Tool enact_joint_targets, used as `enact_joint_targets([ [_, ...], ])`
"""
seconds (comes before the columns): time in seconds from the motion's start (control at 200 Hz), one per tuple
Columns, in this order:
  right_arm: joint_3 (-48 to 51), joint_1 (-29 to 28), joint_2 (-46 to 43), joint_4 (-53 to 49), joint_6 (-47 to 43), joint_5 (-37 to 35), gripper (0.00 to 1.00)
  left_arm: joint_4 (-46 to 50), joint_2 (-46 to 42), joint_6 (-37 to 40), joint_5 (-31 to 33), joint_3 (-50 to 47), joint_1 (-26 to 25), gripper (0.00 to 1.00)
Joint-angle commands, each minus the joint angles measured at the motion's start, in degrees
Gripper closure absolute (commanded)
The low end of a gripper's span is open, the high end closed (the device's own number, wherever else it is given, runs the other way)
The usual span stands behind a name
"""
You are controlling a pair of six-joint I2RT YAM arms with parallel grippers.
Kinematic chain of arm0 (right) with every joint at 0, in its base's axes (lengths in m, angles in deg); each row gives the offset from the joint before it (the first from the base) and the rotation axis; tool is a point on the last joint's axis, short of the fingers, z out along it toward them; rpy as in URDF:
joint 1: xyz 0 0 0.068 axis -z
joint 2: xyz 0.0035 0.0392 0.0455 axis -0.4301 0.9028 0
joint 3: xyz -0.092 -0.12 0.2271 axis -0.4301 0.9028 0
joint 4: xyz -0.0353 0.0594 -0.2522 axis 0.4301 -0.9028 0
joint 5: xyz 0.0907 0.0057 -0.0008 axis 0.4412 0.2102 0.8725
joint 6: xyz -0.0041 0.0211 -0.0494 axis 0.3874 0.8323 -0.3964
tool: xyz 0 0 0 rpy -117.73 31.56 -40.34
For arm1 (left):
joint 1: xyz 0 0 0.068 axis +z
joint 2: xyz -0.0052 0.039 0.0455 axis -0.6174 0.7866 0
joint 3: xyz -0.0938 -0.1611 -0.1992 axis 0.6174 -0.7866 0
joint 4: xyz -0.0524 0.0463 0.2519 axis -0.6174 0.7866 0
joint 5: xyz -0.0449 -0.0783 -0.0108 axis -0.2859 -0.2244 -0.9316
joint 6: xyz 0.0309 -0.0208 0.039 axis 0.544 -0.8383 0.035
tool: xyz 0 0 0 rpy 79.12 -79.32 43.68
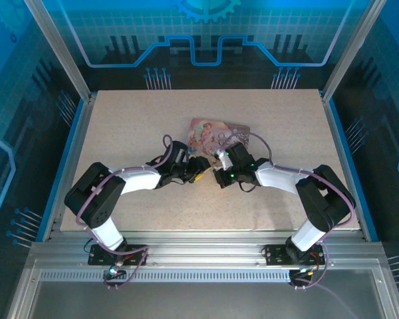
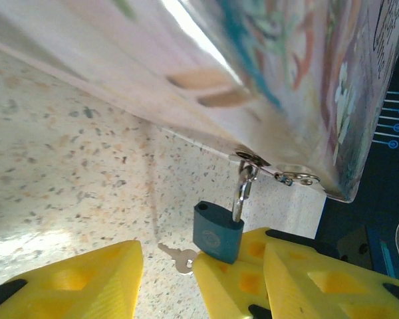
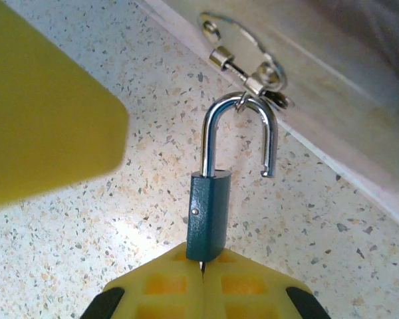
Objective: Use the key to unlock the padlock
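One speckled beige desk (image 1: 120,133) carrying pink illustrated rectangular tin (image 1: 216,133). Left pincer (image 1: 198,174) at tin's near edge, spread wide, empty. Right pincer (image 3: 201,262) alongside, clamped on key in small teal padlock (image 3: 206,216); shackle sprung, hooked in tin's metal hasp ring (image 3: 269,76). Small silver key (image 2: 181,258) on desk near tin's front.

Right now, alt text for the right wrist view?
A dark teal padlock stands open: its silver shackle has one leg free and hooks through a ring at the tin edge. The right gripper, yellow, is shut at the lock's base; a blurred yellow shape covers the upper left.
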State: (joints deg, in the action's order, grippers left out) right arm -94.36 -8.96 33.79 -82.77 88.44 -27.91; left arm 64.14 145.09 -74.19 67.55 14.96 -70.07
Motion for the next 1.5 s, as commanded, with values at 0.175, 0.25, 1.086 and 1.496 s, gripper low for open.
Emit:
enact_joint_targets([
  [0.175, -3.35, 0.36, -0.7, -7.11, -5.29, -1.2, 0.97, 2.55, -4.94, 2.67, 0.0, -1.99, 1.83, 0.45],
  [0.25, -4.42, 0.33, -0.67, -8.97, -7.01, -1.98, 0.98, 2.87, -5.65, 3.24, -0.02, -2.12, 2.17, 0.44],
  [1.086, -12.85, 1.41, 0.91, -23.39, -25.93, -3.62, 0.96, 6.8, -9.68, 10.36, -4.06, -2.85, 4.26, 0.01],
  [1.496, -9.38, 1.94, 0.15, -22.28, -37.28, -3.57, 0.95, 11.63, -13.87, 14.38, -4.95, -6.74, 4.43, 0.01],
])
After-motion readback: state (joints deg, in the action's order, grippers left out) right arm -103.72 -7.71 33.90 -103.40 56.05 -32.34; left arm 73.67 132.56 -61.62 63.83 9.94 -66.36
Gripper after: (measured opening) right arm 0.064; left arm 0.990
